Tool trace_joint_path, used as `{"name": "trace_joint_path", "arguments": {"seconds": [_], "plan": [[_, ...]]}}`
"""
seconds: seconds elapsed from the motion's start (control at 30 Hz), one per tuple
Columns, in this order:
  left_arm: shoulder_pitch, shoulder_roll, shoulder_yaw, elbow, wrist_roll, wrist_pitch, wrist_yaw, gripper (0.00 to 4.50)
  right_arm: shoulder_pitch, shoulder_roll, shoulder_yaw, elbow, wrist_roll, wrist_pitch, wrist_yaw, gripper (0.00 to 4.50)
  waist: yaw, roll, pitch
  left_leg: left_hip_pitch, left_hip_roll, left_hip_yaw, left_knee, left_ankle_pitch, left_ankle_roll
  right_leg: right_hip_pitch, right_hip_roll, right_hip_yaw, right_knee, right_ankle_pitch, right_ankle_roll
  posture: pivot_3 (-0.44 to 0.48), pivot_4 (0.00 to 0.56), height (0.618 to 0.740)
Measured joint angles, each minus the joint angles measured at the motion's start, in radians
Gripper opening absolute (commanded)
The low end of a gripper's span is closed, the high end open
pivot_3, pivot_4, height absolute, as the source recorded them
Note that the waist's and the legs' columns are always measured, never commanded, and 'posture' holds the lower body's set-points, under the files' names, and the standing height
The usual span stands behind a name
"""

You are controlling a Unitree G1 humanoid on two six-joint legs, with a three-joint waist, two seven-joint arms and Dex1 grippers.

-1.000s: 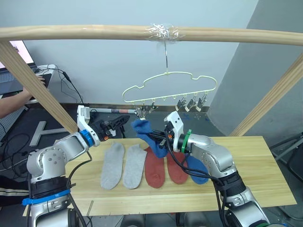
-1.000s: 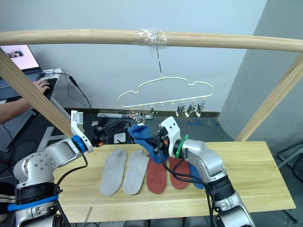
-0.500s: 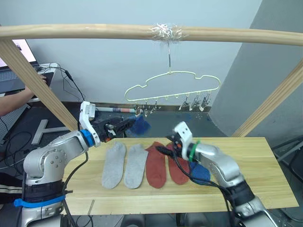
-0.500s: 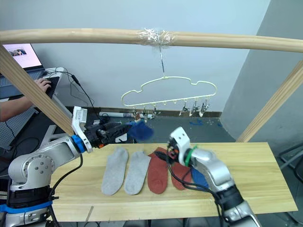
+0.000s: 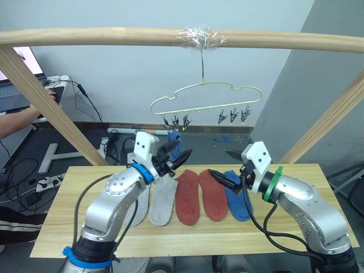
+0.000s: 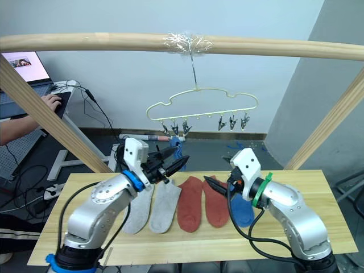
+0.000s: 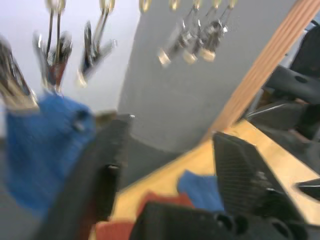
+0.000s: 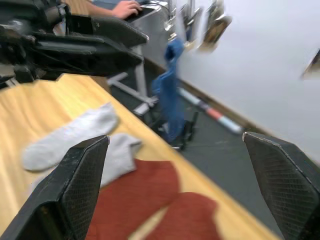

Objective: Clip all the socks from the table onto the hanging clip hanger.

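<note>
Fingers of our left gripper are spread, with the clipped blue sock just above-behind on the clip hanger. Right gripper, likewise spread, hovers over the red socks; its wrist view adds a person's hand.

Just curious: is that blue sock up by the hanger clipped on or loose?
Clipped on: the blue sock dangles from a clip on the clip hanger, both grippers apart from it.

Grey socks, rust-red socks, blue sock — pale yellow-green clip hanger, light wood table
</note>
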Motion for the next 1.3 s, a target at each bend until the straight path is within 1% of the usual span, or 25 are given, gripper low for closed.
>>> {"name": "trace_joint_path", "arguments": {"seconds": [0.1, 0.2, 0.37, 0.53, 0.7, 0.8, 0.97, 1.3], "plan": [[0.0, -0.049, -0.047, 0.024, 0.063, -0.054, 0.026, 2.23, -0.019, 0.005, -0.03, -0.041, 0.026, 0.025, -0.02, 4.5, -0.005, 0.0, 0.0, 0.0, 0.0, 0.0, 0.0, 0.0, 0.0, 0.0, 0.0, 0.0, 0.0, 0.0, 0.0, 0.111, 0.145, 0.74], [-0.014, -0.098, -0.051, 0.073, 0.113, -0.093, 0.066, 2.23, -0.069, 0.014, -0.071, -0.064, 0.068, 0.05, -0.042, 4.5, -0.008, 0.0, 0.0, 0.0, 0.0, 0.0, 0.0, 0.0, 0.001, 0.0, 0.001, -0.001, 0.001, 0.0, 0.0, 0.106, 0.144, 0.74], [-0.045, -0.135, -0.035, 0.166, 0.175, -0.146, 0.123, 2.23, -0.104, 0.018, -0.086, -0.076, 0.106, 0.065, -0.064, 4.5, -0.007, 0.0, 0.0, 0.0, 0.0, 0.0, 0.001, 0.0, 0.001, 0.0, 0.001, -0.001, 0.001, 0.0, 0.0, 0.105, 0.143, 0.74], [-0.038, -0.147, -0.002, 0.182, 0.195, -0.172, 0.145, 2.23, -0.129, 0.014, -0.085, -0.077, 0.12, 0.064, -0.067, 4.5, -0.007, 0.0, 0.0, 0.0, 0.0, 0.0, 0.001, 0.0, 0.001, 0.0, 0.001, -0.001, 0.001, 0.0, 0.0, 0.107, 0.147, 0.74], [-0.02, -0.157, 0.025, 0.189, 0.235, -0.211, 0.194, 2.23, -0.137, -0.006, -0.079, -0.074, 0.125, 0.061, -0.058, 4.5, -0.006, 0.0, 0.0, 0.0, 0.0, -0.001, 0.002, 0.0, 0.001, 0.0, 0.001, -0.001, 0.002, 0.001, 0.0, 0.11, 0.146, 0.74], [-0.046, -0.181, 0.044, 0.225, 0.256, -0.232, 0.227, 2.23, -0.155, -0.028, -0.068, -0.056, 0.125, 0.056, -0.049, 4.5, -0.006, 0.0, 0.0, 0.0, 0.0, -0.001, 0.004, 0.0, 0.001, 0.001, 0.001, -0.001, 0.002, 0.002, 0.001, 0.109, 0.145, 0.74], [-0.083, -0.219, 0.048, 0.293, 0.272, -0.256, 0.257, 2.23, -0.18, -0.032, -0.067, -0.04, 0.126, 0.052, -0.043, 4.5, -0.006, 0.0, 0.0, -0.002, 0.0, -0.001, 0.008, 0.0, 0.001, 0.001, 0.001, -0.001, 0.002, 0.003, 0.002, 0.105, 0.139, 0.74], [-0.132, -0.248, 0.051, 0.345, 0.308, -0.298, 0.301, 2.23, -0.184, -0.04, -0.067, -0.039, 0.135, 0.059, -0.047, 4.5, -0.006, 0.0, 0.0, -0.004, -0.001, -0.001, 0.014, 0.0, 0.001, 0.001, 0.001, -0.001, 0.002, 0.006, 0.004, 0.089, 0.134, 0.74]]}}
